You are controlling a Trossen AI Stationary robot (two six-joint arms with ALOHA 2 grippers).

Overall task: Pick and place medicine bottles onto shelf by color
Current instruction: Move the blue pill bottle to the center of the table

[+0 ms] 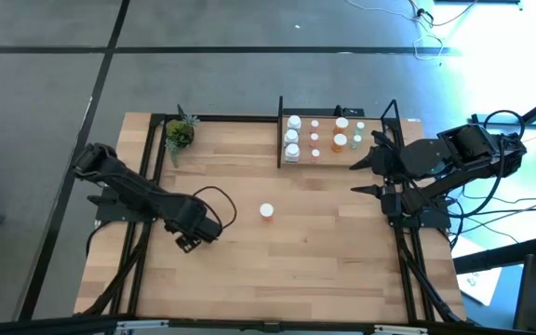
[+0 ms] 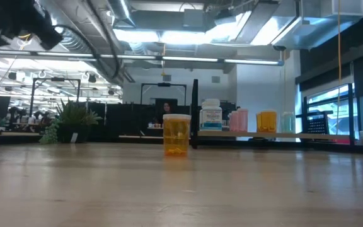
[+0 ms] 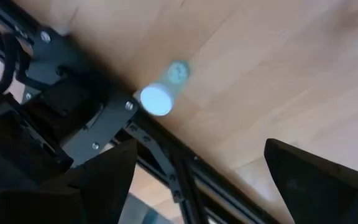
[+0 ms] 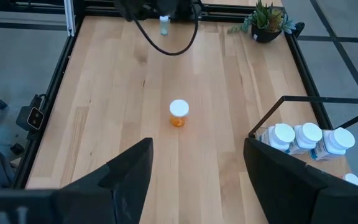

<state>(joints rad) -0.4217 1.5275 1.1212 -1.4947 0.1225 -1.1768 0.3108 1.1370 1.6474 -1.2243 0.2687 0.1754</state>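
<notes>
High view shows one orange bottle (image 1: 266, 211) with a white cap standing alone near the middle of the wooden table (image 1: 249, 270), apart from both arms. The left gripper (image 1: 192, 241) hangs over the table to the left of this bottle, its fingers spread wide and holding nothing. The right gripper (image 1: 365, 177) sits at the right side, just beside the shelf (image 1: 333, 164), its two pointed fingers also wide apart and empty.

On the shelf at the far edge of the table, the white bottles (image 1: 292, 140) stand in a row along its left end, next to a black post. The pink bottles (image 1: 314, 140) come next, then the orange bottles (image 1: 341, 135), then the pale green bottles (image 1: 358, 135) nearest the right gripper.

A small potted plant (image 1: 180, 133) stands in the far left corner of the table, well apart from the shelf.

From table height, the lone orange bottle (image 2: 176, 134) stands upright in front of the shelf, with the grouped bottles behind it to the right. A person is seated far back in the room.
</notes>
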